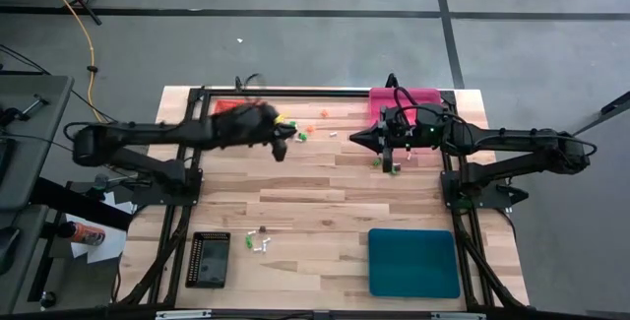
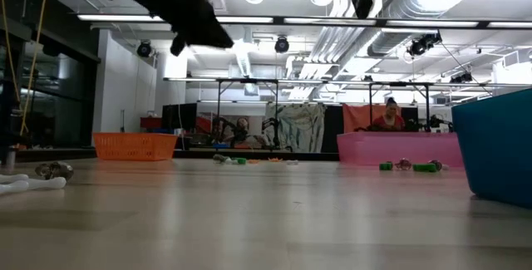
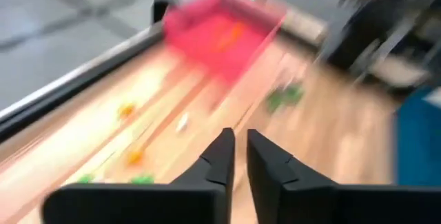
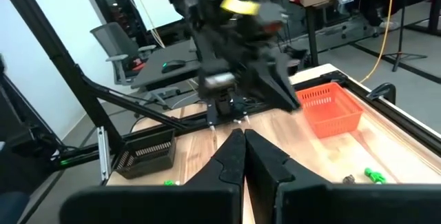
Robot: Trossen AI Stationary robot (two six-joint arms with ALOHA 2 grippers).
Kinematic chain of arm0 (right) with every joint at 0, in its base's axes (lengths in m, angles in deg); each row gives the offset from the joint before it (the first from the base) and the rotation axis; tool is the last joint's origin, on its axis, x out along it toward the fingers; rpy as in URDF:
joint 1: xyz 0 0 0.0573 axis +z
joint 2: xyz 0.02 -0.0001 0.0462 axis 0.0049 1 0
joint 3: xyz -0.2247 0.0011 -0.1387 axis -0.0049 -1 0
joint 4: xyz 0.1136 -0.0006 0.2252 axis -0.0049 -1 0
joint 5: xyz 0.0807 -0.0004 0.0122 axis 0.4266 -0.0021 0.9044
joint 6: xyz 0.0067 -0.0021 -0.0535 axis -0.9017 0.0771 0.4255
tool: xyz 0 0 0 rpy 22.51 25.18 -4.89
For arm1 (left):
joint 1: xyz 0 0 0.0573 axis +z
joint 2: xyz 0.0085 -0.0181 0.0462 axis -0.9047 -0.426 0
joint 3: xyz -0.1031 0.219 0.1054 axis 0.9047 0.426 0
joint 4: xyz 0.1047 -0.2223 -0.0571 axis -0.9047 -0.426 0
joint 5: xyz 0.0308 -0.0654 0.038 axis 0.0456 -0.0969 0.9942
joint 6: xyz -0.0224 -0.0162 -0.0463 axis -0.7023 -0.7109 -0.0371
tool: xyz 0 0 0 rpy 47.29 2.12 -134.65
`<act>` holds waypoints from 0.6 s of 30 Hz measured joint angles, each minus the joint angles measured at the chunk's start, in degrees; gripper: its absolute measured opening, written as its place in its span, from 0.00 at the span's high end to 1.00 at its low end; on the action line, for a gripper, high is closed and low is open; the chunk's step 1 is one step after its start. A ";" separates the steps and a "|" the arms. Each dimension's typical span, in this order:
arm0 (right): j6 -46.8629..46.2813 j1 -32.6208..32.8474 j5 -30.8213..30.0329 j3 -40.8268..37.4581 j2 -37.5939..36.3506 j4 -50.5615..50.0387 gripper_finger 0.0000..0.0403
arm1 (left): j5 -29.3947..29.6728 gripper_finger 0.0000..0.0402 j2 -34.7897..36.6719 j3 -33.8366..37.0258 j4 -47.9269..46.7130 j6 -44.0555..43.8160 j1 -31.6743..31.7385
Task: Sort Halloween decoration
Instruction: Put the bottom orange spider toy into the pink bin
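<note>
1. Nearest to the low camera, a white trinket (image 2: 29,184) lay flat on the table (image 1: 325,212) close to its near edge, and a dark trinket (image 2: 54,170) sat just behind it.
2. Both belonged to a small cluster (image 1: 258,239) just beside the black tray (image 1: 209,258), which stood toward the near left corner.
3. At the near right corner stood the teal tray (image 1: 413,261).
4. The orange tray (image 1: 224,106) was at the far left corner and was partly covered by the left arm; the pink tray (image 1: 404,96) was at the far right corner.
5. Between these two trays, near the far edge, loose pieces (image 1: 305,133) in green, orange and white were scattered on the bare wood.
6. A green trinket (image 1: 377,161) lay apart from them, just under the right arm.
7. The left gripper (image 1: 283,150) hung above the table beside the loose pieces and pointed toward the pink tray. Its fingers (image 3: 222,158) stood a little apart, with nothing between them.
8. The right gripper (image 1: 352,139) hung in front of the pink tray and faced the left arm. Its fingers (image 4: 233,156) were pressed together and empty.
</note>
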 joint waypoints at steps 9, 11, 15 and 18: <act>-3.25 0.02 -0.02 0.00 0.00 -0.18 0.99 | -4.86 0.65 -24.31 -21.33 -24.57 2.24 12.87; -4.56 0.02 -0.04 0.00 0.00 -0.43 0.99 | -7.61 0.59 -29.05 -24.28 -25.86 2.27 14.57; -7.22 0.02 -0.62 0.00 0.00 -0.79 0.99 | -12.91 0.50 -36.85 -29.03 -25.99 2.27 15.96; -9.59 0.04 -2.01 0.00 0.00 -1.02 0.99 | -14.95 0.46 -41.57 -32.41 -25.99 2.77 16.00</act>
